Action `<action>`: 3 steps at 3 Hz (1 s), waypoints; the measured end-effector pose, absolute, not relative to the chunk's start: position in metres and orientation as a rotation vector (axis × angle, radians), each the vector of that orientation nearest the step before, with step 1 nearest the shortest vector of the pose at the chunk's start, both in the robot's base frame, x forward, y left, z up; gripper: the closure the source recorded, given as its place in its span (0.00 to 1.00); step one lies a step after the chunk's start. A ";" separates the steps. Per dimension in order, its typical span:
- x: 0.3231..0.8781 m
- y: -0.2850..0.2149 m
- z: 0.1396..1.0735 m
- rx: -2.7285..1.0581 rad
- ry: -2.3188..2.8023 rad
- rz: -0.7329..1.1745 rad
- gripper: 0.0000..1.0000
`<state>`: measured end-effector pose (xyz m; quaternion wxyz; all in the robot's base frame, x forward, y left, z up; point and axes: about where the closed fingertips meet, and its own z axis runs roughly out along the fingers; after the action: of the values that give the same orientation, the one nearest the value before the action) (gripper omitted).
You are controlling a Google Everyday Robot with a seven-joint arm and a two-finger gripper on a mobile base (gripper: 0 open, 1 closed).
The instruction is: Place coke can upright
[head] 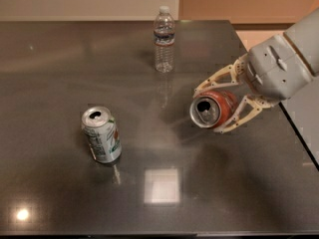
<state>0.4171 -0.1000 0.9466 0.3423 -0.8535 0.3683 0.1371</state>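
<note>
The coke can (215, 108), red with a silver top, is held on its side above the right part of the dark table (60, 54), its opened end facing left toward the camera. My gripper (219, 106) comes in from the right on a grey arm, and its cream fingers (215, 82) are closed around the can from above and below.
A silver-and-green soda can (101, 135) stands upright at the left middle. A clear plastic water bottle (164, 39) stands upright at the back centre. The table's right edge (294, 128) runs just right of the gripper.
</note>
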 end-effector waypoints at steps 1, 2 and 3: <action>0.422 -0.101 0.957 -2.093 1.061 0.318 1.00; 0.426 -0.105 0.966 -1.997 1.157 0.264 1.00; 0.426 -0.105 0.966 -1.997 1.157 0.264 1.00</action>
<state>0.4264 -0.1046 0.9663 0.3979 -0.7888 0.4568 0.1042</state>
